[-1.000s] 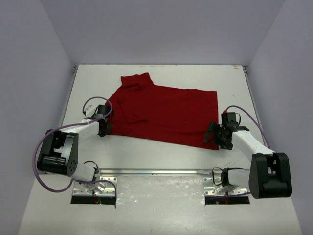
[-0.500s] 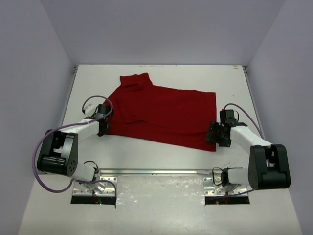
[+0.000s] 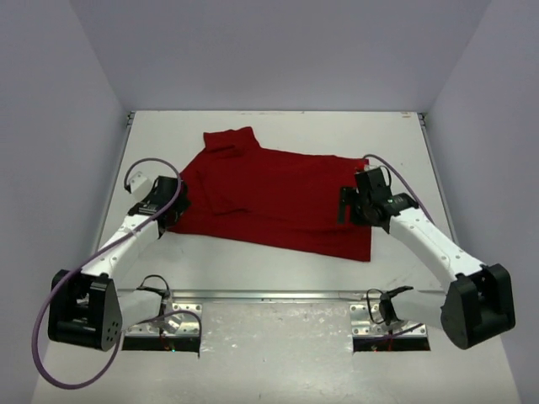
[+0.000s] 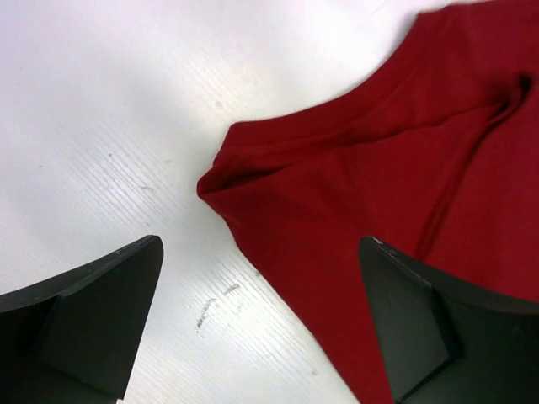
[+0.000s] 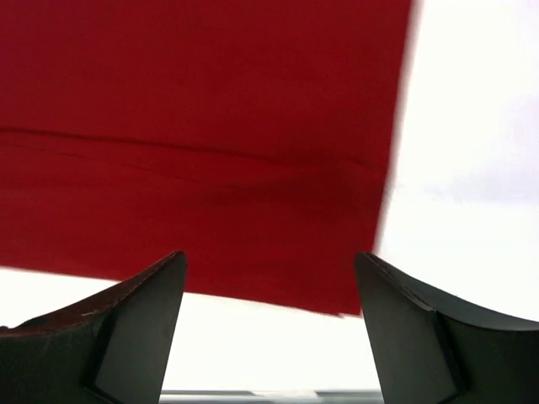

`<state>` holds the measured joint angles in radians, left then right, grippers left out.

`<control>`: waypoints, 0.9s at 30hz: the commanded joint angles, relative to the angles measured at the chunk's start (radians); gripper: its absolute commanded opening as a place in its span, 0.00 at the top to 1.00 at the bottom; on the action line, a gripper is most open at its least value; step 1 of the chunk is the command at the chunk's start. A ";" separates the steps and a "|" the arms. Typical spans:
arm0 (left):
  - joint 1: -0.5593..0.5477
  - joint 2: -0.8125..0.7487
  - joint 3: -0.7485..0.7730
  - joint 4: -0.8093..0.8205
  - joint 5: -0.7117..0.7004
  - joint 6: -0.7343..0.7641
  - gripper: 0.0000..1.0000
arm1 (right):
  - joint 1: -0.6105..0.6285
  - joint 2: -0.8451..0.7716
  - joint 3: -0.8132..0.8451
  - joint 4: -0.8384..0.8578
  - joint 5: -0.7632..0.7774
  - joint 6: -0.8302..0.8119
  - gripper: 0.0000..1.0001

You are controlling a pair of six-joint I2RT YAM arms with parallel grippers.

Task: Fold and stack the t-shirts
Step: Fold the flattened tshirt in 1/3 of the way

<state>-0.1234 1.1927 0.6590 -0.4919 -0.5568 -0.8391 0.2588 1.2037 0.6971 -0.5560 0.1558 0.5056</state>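
left gripper [image 3: 171,202]: black fingers [image 4: 93,320] are seen spread wide with nothing clamped; it is placed left of centre in the top view, over a crumpled corner of the t-shirt [image 3: 278,198].
right gripper [image 3: 352,204]: its fingers are likewise held apart, over the cloth's right edge, right of centre.
t-shirt: dark red soft cloth, laid roughly flat mid-frame, creased, with a sleeve bunched at upper left.
table [image 3: 396,135]: white, matte, finely ribbed, faintly scuffed.

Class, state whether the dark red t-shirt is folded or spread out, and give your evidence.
Partly folded: the t-shirt lies flat on the table, with one flap overlapping its left end; not yet a compact fold.
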 commanded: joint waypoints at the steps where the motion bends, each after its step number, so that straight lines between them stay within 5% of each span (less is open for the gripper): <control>1: -0.010 -0.097 0.080 -0.085 -0.032 -0.018 0.00 | 0.158 0.026 0.195 0.018 0.077 -0.010 0.19; 6: -0.010 -0.214 0.188 -0.270 -0.048 -0.031 0.00 | 0.462 0.307 0.373 0.206 -0.010 -0.148 0.23; 13: -0.007 -0.394 0.269 -0.265 0.003 0.303 0.00 | 0.652 0.834 0.853 0.318 0.027 -0.214 0.53; 20: -0.007 -0.597 0.156 -0.122 0.027 0.351 0.00 | 0.697 1.080 1.153 0.281 0.039 -0.260 0.54; 27: -0.007 -0.542 0.165 -0.129 0.077 0.362 0.00 | 0.711 1.208 1.294 0.220 -0.018 -0.312 0.56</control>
<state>-0.1257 0.6163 0.8188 -0.6533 -0.5064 -0.5045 0.9665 2.3894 1.9404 -0.3084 0.1558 0.2417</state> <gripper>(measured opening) 1.000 0.438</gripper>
